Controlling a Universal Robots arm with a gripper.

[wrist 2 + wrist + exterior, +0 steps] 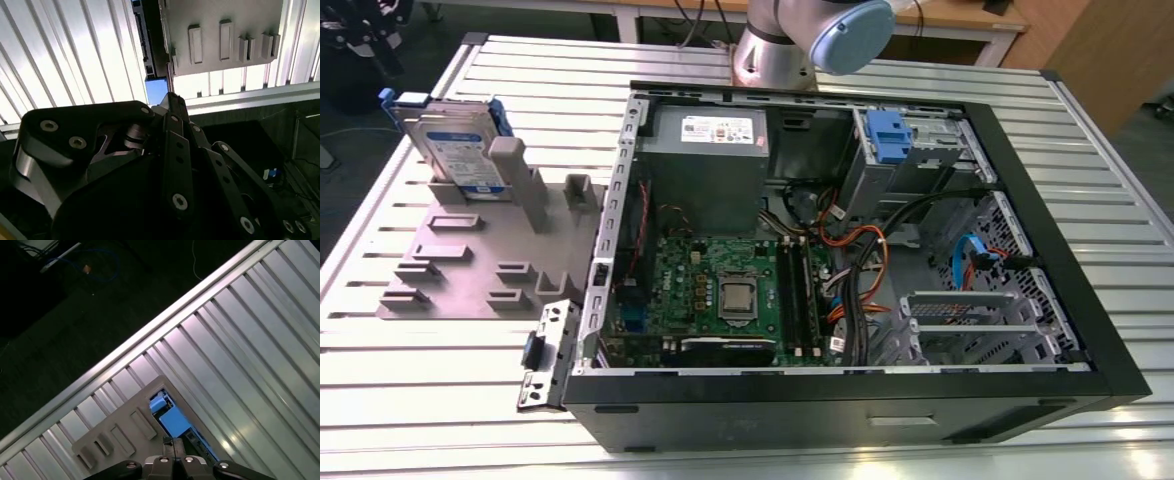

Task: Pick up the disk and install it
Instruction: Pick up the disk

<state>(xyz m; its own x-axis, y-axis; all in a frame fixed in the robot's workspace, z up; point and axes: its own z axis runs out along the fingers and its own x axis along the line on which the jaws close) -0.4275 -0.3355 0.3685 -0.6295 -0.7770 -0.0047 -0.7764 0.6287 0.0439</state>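
The disk stands upright on edge in a slot at the far end of a grey holder, at the exterior view's left. It is silver with a white-and-blue label and blue rails. In the first wrist view its blue rail lies just beyond my gripper, whose fingers are shut together with nothing between them. In the second wrist view the gripper hangs above the disk's blue end, apart from it.
An open computer case lies on the ribbed metal table at the exterior view's right. It holds a grey power supply, a green circuit board, cables and a drive bay with a blue part. The arm's base stands behind it.
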